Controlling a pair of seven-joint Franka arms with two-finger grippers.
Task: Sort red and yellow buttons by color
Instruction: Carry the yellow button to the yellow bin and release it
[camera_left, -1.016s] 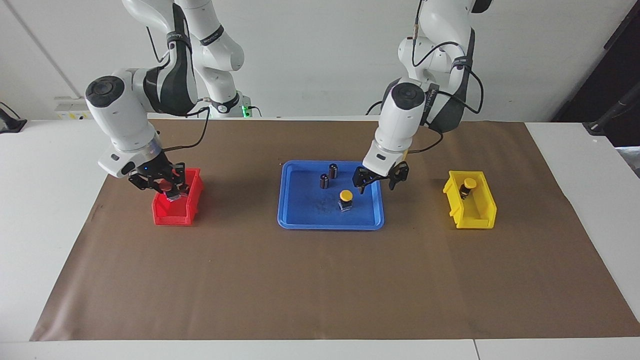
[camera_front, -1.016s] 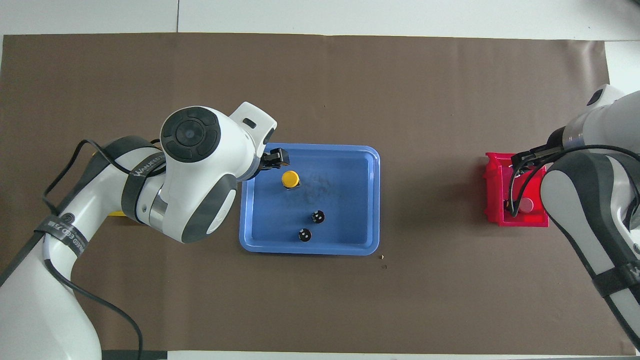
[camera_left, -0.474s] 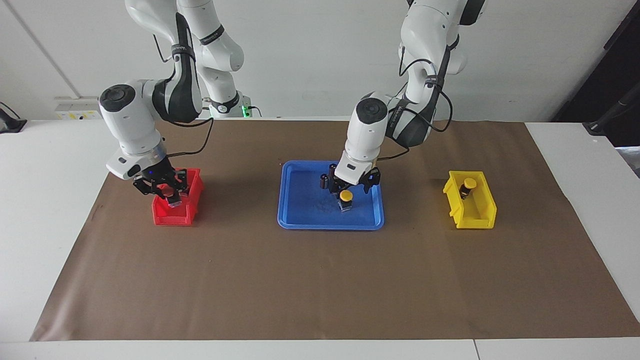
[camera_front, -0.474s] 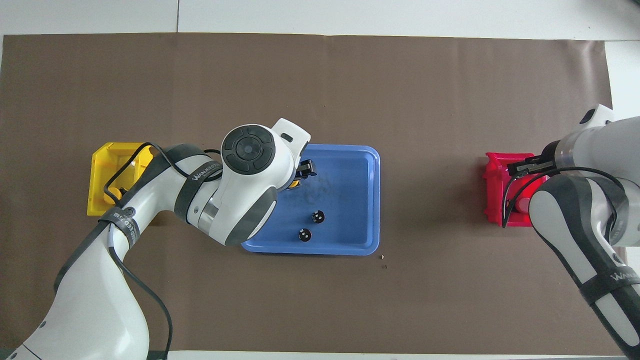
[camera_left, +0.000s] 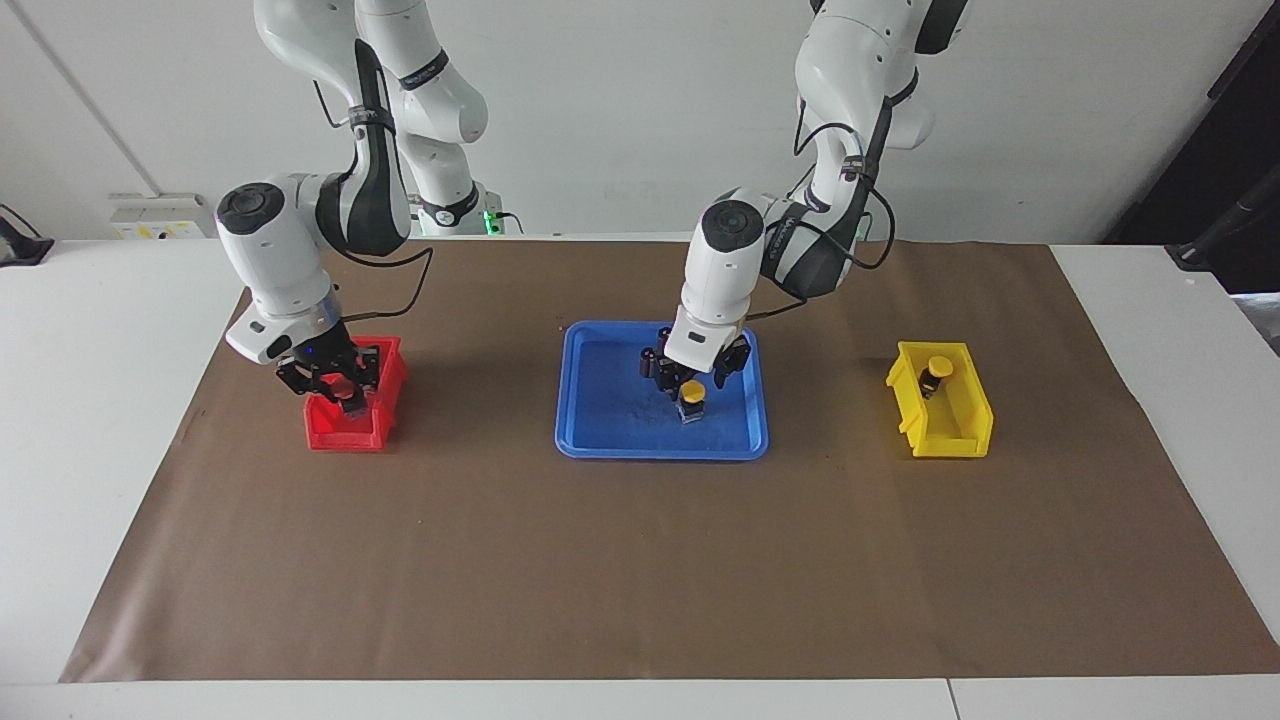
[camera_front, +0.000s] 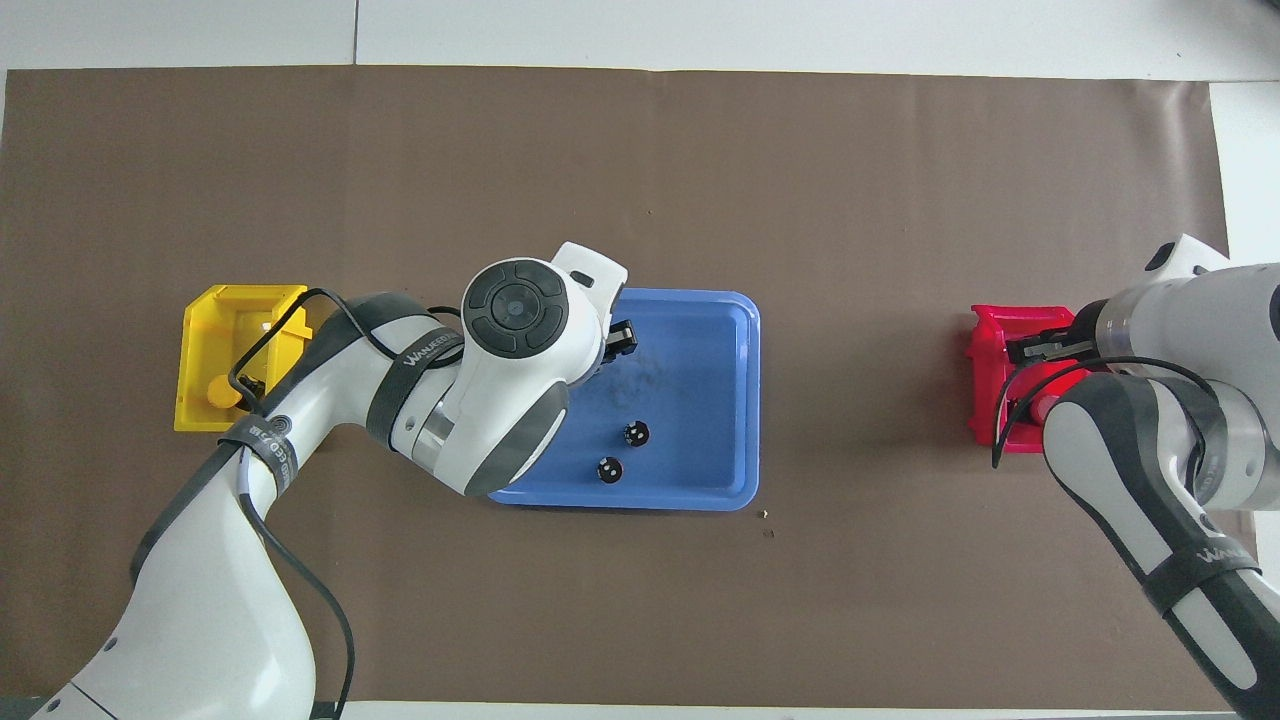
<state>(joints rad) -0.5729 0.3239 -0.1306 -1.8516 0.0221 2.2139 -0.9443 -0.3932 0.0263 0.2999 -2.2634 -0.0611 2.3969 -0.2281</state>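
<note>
Since the left gripper (camera_left: 692, 380) sits low over the tray (camera_left: 610, 440) with its fingers straddling the last yellow button (camera_left: 691, 399), the coming move turns on a straight vertical relation: button directly under the tool, standing upright with its long axis up (cap on top, base on the tray floor). Whether the fingers have pinched it or only flank it I cannot tell. Brown paper mat covers the table; tray is smooth blue plastic, shallow, with rounded corners. Yellow bin (camera_left: 945, 420) at the left arm's end, moulded plastic, holds one yellow button (camera_left: 937, 369). Red bin (camera_left: 352, 425) at the right arm's end; right gripper (camera_left: 337, 388) over it, pressed together on a red button (camera_left: 342, 392). Two dark cylinders (camera_left: 650, 362), silvery-topped, stand nearer the robots than the tray's button. Caps are glossy domes.
</note>
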